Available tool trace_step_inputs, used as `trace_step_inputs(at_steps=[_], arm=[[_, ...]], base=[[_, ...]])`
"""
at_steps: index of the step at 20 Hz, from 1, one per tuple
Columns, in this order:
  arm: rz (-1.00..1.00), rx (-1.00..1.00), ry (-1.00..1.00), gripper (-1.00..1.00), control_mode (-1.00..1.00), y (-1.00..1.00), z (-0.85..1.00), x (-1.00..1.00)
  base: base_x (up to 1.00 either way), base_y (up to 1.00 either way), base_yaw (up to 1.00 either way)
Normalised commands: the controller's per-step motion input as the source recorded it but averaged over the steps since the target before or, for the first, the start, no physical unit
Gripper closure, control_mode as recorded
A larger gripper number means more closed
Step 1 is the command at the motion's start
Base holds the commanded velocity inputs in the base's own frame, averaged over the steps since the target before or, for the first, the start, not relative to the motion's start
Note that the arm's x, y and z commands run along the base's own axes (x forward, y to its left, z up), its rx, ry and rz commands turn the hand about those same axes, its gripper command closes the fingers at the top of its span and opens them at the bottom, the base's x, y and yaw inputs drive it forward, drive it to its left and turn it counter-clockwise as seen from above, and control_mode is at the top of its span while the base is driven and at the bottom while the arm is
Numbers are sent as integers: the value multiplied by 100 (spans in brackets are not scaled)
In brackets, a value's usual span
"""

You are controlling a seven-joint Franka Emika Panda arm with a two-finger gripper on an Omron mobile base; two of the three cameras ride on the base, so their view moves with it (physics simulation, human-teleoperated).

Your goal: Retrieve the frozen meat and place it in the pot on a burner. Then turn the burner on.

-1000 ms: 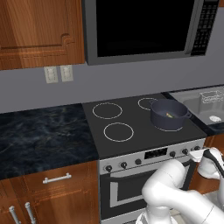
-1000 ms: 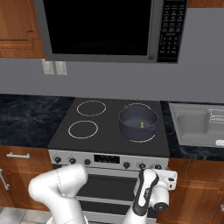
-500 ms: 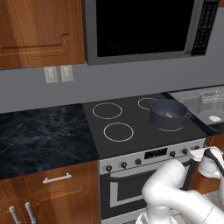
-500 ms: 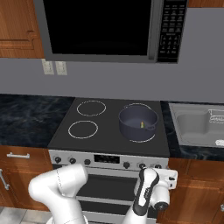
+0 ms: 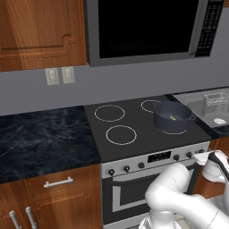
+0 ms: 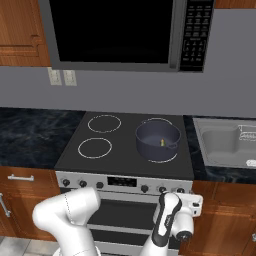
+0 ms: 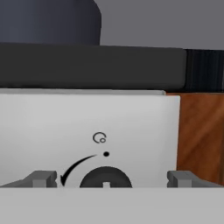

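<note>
The dark blue-grey pot (image 5: 172, 117) (image 6: 157, 140) stands on the front right burner (image 6: 170, 157) of the black cooktop. The frozen meat (image 5: 173, 118) (image 6: 162, 143), a small greenish-yellow scrap, lies on the pot's floor. My gripper (image 5: 206, 157) (image 6: 188, 197) (image 7: 111, 179) is low, in front of the stove's white control panel (image 7: 87, 118) at its right end. It is open, its fingertips (image 7: 43, 178) standing on either side of a black knob (image 7: 105, 177) without touching it. The pot's wall (image 7: 48, 22) shows above the cooktop edge.
Other burner rings (image 5: 109, 112) (image 5: 121, 134) lie left of the pot. Several more knobs (image 5: 126, 168) line the panel. A sink (image 5: 201, 107) (image 6: 225, 145) with a wire basket (image 5: 217, 98) sits to the right, wooden cabinet (image 7: 201, 135) beside the panel, a microwave (image 6: 115, 30) above.
</note>
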Motion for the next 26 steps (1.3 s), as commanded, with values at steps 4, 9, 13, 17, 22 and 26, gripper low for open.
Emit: trace_step_inputs(at_steps=[4,9,13,17,22,26], arm=[[0,2,0,-100,-100,7,-28,0],[0,0,0,-100,-100,3,-10,0],[0,0,0,-100,-100,0,0,1],[0,0,0,100,-100,0,0,0],[0,0,0,100,-100,0,0,0],[0,0,-1,100,-100,0,0,0]], base=[[0,0,0],[0,0,0],[0,0,0],[0,0,0],[0,0,0],[0,0,0]])
